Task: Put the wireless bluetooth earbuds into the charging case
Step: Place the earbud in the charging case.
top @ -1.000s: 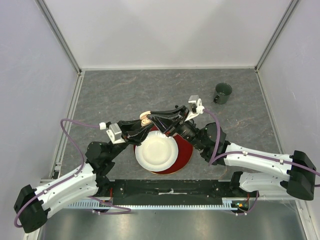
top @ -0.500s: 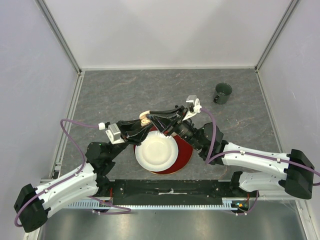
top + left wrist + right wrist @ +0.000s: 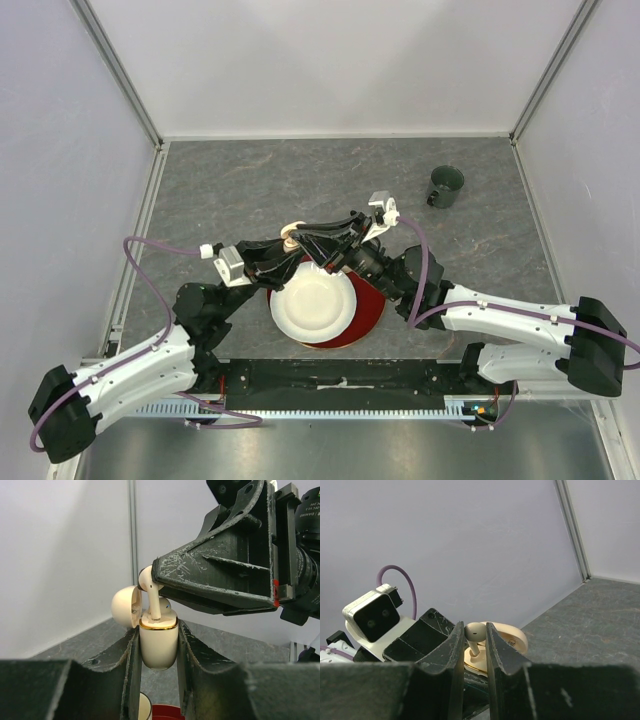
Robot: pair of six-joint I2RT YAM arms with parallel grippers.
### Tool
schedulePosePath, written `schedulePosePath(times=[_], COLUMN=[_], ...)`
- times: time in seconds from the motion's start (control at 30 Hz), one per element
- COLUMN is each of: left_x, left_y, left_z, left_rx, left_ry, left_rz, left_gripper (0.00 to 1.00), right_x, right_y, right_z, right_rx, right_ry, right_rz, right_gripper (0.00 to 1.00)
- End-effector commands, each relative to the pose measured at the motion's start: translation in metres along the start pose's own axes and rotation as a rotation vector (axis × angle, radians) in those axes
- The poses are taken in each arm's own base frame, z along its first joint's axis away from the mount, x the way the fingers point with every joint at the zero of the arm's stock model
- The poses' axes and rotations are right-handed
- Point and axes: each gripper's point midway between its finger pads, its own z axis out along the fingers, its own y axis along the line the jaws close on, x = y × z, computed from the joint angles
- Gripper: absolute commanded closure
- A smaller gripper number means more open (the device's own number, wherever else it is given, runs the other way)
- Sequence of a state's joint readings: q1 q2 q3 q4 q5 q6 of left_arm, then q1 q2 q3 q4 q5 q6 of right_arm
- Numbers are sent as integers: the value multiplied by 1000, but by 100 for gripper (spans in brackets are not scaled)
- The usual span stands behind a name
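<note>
The cream charging case (image 3: 158, 645) has a gold rim and its lid (image 3: 125, 606) hangs open to the left. My left gripper (image 3: 157, 632) is shut on the case body and holds it upright above the plates. A white earbud (image 3: 151, 596) stands with its stem tip in the case's top. My right gripper (image 3: 475, 636) is shut on the earbud's head (image 3: 476, 631), directly over the case (image 3: 481, 664). From the top, the two grippers meet at the case (image 3: 290, 236) in the middle of the table. Another earbud shows in the case, behind the held one's stem.
A white plate (image 3: 312, 303) lies on a red plate (image 3: 370, 305) just below the held case. A dark green cup (image 3: 445, 186) stands at the back right. Grey walls close in the table on three sides.
My right gripper has edged slightly left with the earbud, closer over the case. The left arm and the case have hardly moved.
</note>
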State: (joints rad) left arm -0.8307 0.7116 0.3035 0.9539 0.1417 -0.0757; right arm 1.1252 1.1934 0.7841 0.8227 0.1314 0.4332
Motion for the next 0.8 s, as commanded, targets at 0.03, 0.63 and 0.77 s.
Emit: schedulePosePath(times=[0.03, 0.63, 0.77], left_x=[-18, -31, -32], left_y=[-3, -5, -3], left_z=[4, 6, 6], left_rx=[17, 26, 19], left_ry=[-69, -109, -121], left_rz=[-2, 6, 11], left_gripper=[98, 98, 98], right_x=[-16, -4, 2], right_y=[18, 2, 4], right_z=[7, -4, -4], right_rx=[-55, 20, 18], right_ry=[-42, -4, 27], right_rz=[25, 4, -8], right_gripper=[100, 100, 100])
